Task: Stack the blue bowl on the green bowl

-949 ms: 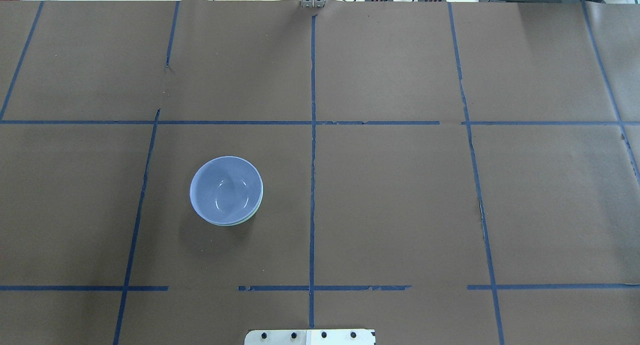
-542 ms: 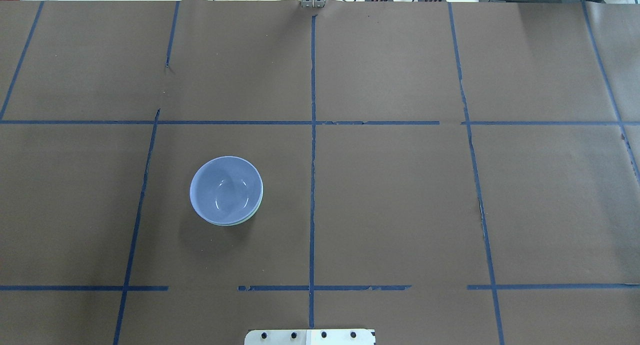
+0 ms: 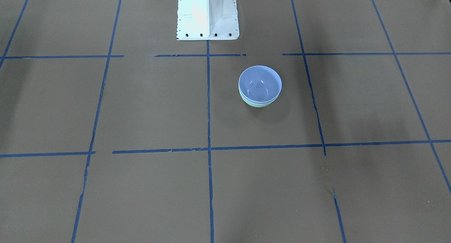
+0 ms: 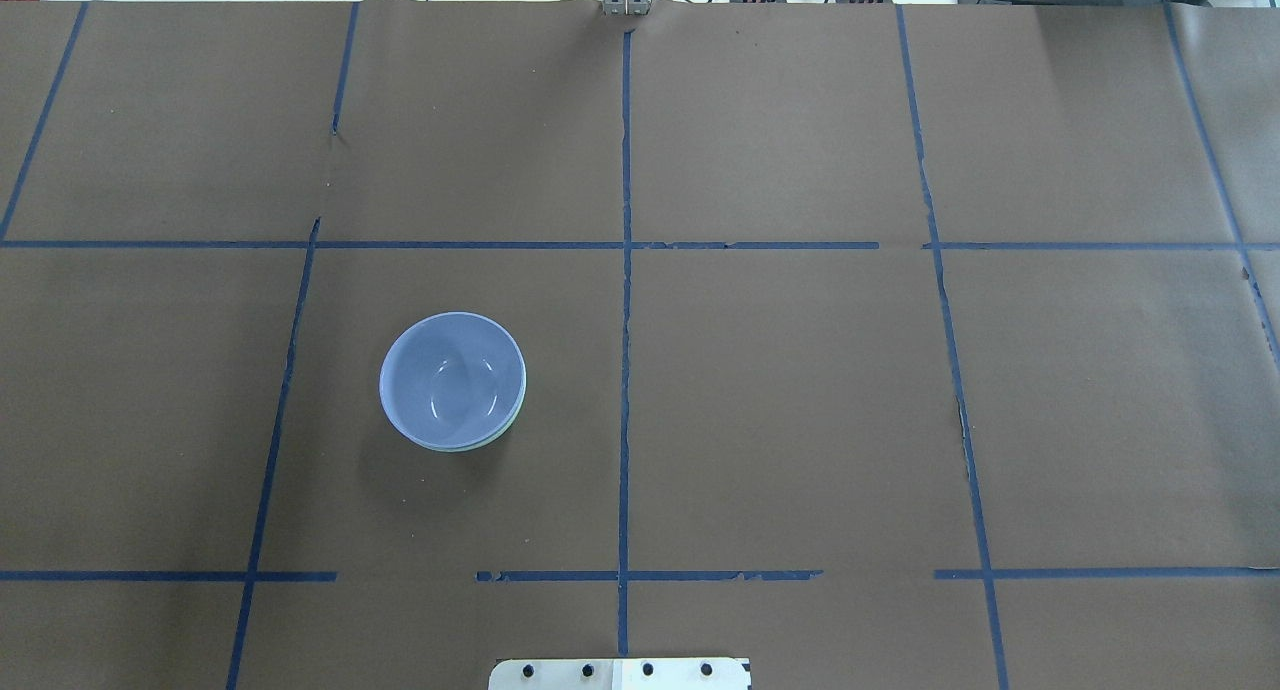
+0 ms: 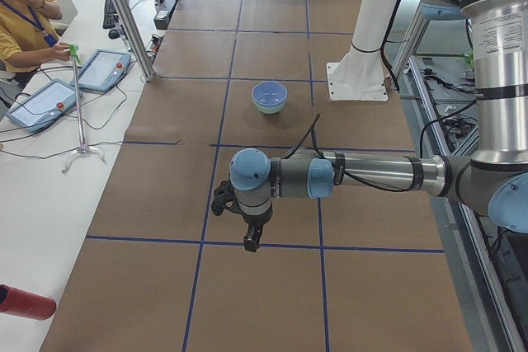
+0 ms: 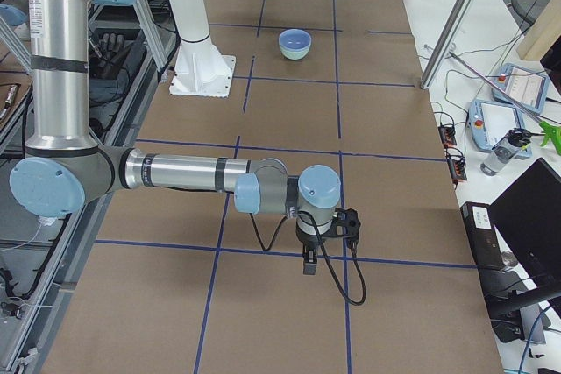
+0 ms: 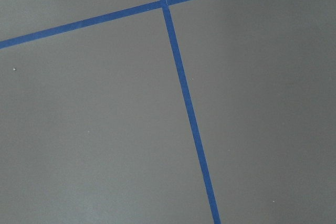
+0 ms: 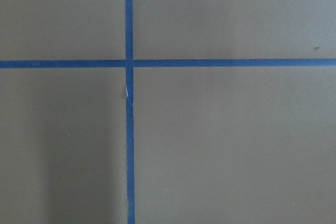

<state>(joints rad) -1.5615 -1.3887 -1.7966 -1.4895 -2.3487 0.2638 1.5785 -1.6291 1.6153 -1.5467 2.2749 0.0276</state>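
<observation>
Blue bowl (image 4: 452, 378) sits inside green bowl (image 3: 259, 103).
Left arm (image 5: 363, 172), right arm (image 6: 184, 172) well away; jaws open or closed, I cannot tell.

The blue bowl (image 4: 452, 378) sits nested in the green bowl (image 4: 508, 427) on the brown table (image 4: 800, 390).

Around the glossy pale-blue round bowl (image 4: 452, 378), nested in a glossy mint-green bowl (image 3: 257, 103), lies open brown-papered table (image 4: 800, 390); a white metal robot pedestal (image 3: 207, 16) stands near.
</observation>
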